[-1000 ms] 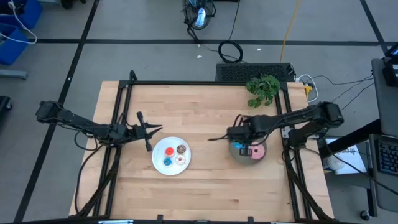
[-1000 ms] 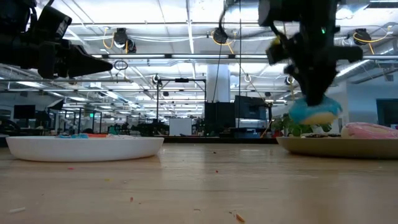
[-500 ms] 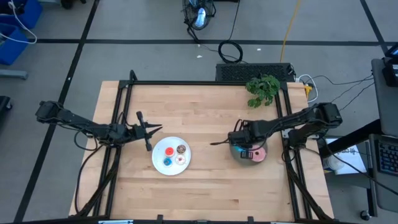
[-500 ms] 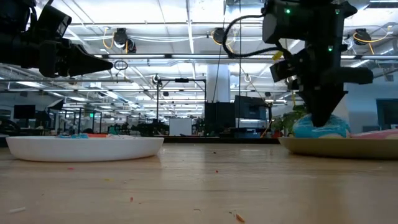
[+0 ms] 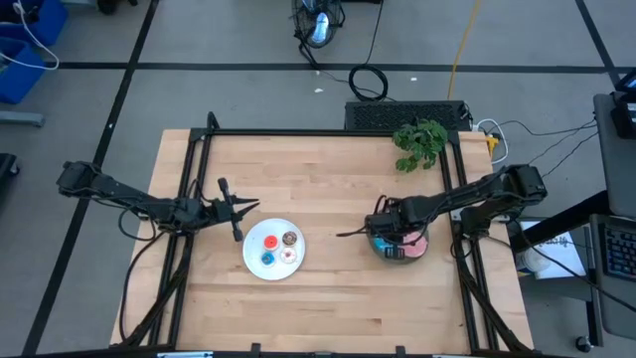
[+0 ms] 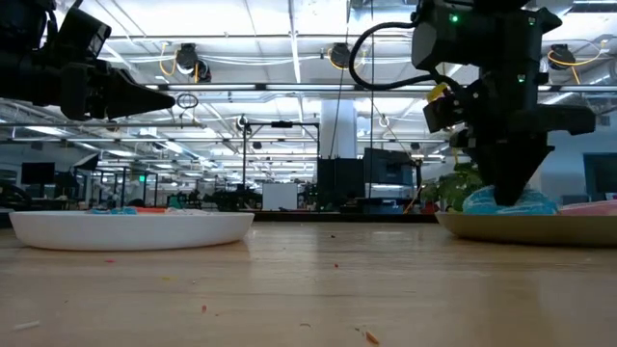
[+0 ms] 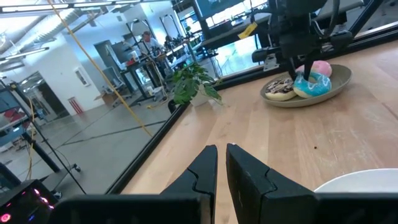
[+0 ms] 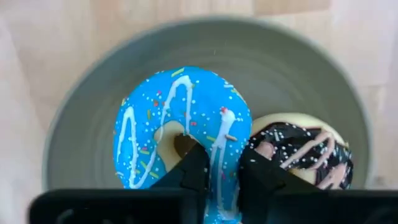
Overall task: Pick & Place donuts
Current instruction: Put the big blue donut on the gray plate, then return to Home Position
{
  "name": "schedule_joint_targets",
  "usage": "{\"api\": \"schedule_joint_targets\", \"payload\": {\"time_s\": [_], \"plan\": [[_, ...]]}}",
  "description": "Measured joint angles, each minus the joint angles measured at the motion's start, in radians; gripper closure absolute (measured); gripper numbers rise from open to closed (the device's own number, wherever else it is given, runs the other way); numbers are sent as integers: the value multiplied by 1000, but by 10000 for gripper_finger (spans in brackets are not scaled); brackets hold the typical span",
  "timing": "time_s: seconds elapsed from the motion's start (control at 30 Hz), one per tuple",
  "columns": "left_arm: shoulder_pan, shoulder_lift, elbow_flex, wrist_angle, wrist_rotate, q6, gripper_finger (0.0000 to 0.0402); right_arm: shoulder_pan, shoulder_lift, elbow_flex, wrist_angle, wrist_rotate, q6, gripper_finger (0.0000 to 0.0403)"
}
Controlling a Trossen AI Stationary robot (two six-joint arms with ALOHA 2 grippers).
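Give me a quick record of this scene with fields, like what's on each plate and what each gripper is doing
white plate: four tiny donuts, red, brown, blue, pale pink
grey plate: large blue donut, brown sprinkled donut, pink donut
right gripper: down over the grey plate, fingers opening to release the blue donut's ring
blue donut contact: resting on the grey plate in the low view
left gripper: fingers nearly together, empty, above the table beside the white plate
background: potted plant at the table's far edge

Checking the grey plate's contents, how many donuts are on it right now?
3: the blue donut being released by the right gripper, the brown sprinkled donut touching it, and the pink donut behind.
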Motion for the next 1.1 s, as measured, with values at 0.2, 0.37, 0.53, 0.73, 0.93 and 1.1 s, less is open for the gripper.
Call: {"api": "schedule_joint_targets", "payload": {"time_s": [0.2,0.37,0.53,0.73,0.93,1.1], "plan": [[0,0,0,1,0,0,360,3,0,1,5,35,5,239],[0,0,0,1,0,0,360,2,-7,8,0,40,20,180],[0,0,0,1,0,0,360,2,-7,8,0,39,31,153],[0,0,0,1,0,0,360,1,-19,8,-3,38,27,141],[0,0,0,1,0,6,360,0,-87,9,-7,36,27,140],[0,0,0,2,-4,27,360,0,-194,9,3,36,59,142]]}}
